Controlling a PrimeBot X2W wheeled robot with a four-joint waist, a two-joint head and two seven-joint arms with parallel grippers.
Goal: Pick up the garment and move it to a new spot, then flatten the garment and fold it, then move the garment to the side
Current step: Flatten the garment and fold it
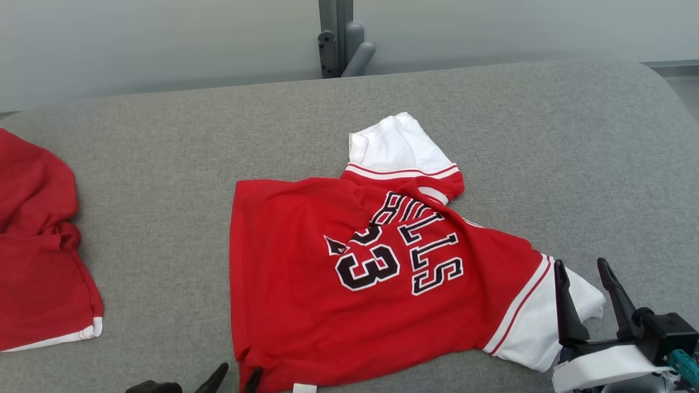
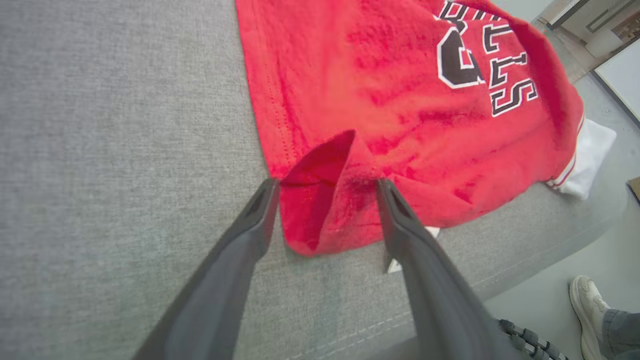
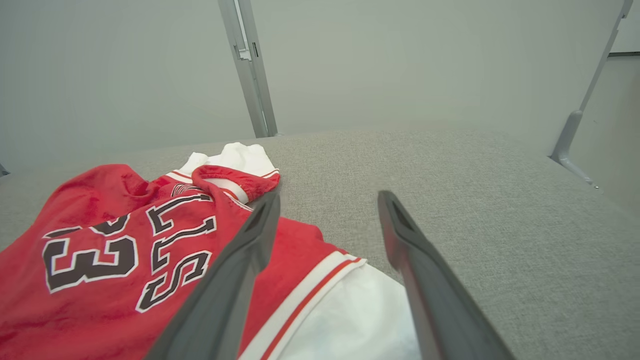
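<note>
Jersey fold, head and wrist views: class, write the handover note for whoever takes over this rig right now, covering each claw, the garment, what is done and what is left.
Left claw: open, fingers either side of a raised fold at the jersey near hem corner.
Right claw: open, at the white sleeve, holding nothing.
Jersey: middle of the grey surface, print up, rumpled; another red garment lies far left.
Done: jersey laid out.
Left: flatten, fold, move aside.

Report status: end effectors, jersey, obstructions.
Left end effector open, straddling raised hem corner of jersey. Right end effector open at white sleeve. Jersey rumpled, unfolded. Apart at left, second red garment.
</note>
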